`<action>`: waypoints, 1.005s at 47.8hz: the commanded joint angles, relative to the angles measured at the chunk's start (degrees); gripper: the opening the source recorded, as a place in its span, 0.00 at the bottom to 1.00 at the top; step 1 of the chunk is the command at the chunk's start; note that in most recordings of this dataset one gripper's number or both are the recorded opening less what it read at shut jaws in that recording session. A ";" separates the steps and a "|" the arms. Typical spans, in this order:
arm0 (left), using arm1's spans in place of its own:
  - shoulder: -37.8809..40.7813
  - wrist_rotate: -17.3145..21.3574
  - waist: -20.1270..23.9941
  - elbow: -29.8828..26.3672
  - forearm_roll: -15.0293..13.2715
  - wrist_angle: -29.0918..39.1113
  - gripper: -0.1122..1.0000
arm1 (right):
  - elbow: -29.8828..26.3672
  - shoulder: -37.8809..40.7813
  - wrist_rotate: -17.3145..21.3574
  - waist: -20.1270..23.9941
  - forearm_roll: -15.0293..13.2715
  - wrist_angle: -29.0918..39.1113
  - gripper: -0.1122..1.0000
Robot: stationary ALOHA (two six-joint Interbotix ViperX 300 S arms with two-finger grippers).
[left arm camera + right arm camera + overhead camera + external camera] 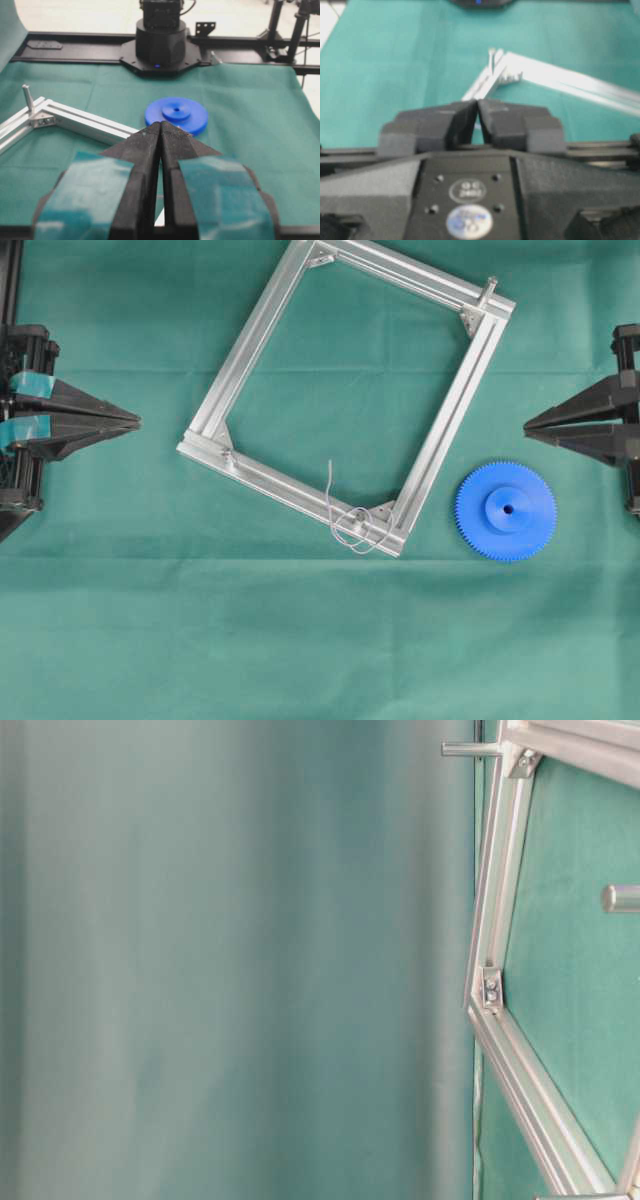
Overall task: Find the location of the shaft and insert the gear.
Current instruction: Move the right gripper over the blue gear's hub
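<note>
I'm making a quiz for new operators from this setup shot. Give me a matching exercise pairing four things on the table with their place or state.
Things:
1. flat round bright-blue plastic gear
2. square aluminium frame
3. thin looped silver wire
4. left pincer

Places or states:
A. shut, empty, at the overhead view's left edge
B. by the frame's bottom corner
C. tilted, mid-table on the green cloth
D. flat on the cloth, outside the frame, near the right pincer

Pairs: 1-D, 2-C, 3-B, 4-A
</note>
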 commanded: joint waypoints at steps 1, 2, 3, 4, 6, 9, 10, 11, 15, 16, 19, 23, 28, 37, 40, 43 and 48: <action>0.62 -0.09 0.18 -1.49 -0.09 -0.18 0.11 | -2.46 0.18 1.14 -0.09 0.18 2.64 0.38; 0.53 -0.09 0.18 -1.49 -0.18 -0.18 0.11 | -2.72 0.18 1.49 -0.09 0.18 3.08 0.42; 0.62 -0.09 0.18 -1.49 -0.09 -0.09 0.11 | -2.90 0.18 1.85 -0.09 0.18 3.52 0.47; 0.62 -0.09 0.18 -1.49 -0.09 -0.09 0.11 | -3.16 0.18 2.11 -0.09 0.18 3.96 0.53; 0.53 -0.09 0.18 -1.49 -0.09 -0.09 0.11 | -3.52 0.35 2.55 -0.09 0.09 5.01 0.63; 0.62 -0.09 0.18 -1.41 -0.09 -0.09 0.11 | -3.78 0.35 2.64 -0.09 -0.09 6.15 0.78; 0.62 -0.09 0.18 -1.49 -0.18 -0.09 0.11 | -3.87 0.35 2.64 -0.09 -0.09 6.50 0.83; 0.62 -0.09 0.18 -1.41 -0.18 -0.09 0.11 | -3.96 0.35 2.64 -0.09 -0.18 6.94 0.86; 0.62 -0.09 0.18 -1.49 -0.09 0.18 0.11 | -4.04 0.44 2.55 -0.09 -0.26 8.70 0.93; 0.62 -0.09 0.18 -1.49 -0.09 0.26 0.11 | -4.13 0.44 2.64 -0.09 -0.26 9.14 0.93; 0.62 -0.09 0.18 -1.49 -0.18 0.44 0.11 | -4.31 0.35 2.72 -0.09 -0.26 10.63 0.93; 0.62 -0.09 0.18 -1.49 -0.09 0.44 0.11 | -5.01 0.35 2.72 -0.09 -0.26 13.27 0.93; 0.62 -0.09 0.18 -1.49 -0.18 0.53 0.11 | -5.63 0.26 2.72 -0.09 -0.26 15.91 0.93; 0.62 -0.09 0.18 -1.41 -0.18 0.44 0.11 | -5.71 0.97 2.99 -0.09 -0.09 19.25 0.93; 0.62 -0.09 0.18 -1.41 -0.18 0.44 0.11 | -5.63 1.49 3.08 -0.09 0.00 20.57 0.93; 0.70 -0.09 0.18 -1.41 -0.09 0.53 0.11 | -5.63 2.20 3.16 0.00 0.00 21.97 0.93; 0.62 -0.09 0.18 -1.41 -0.18 0.62 0.11 | -5.63 3.87 3.69 -0.09 0.00 24.52 0.93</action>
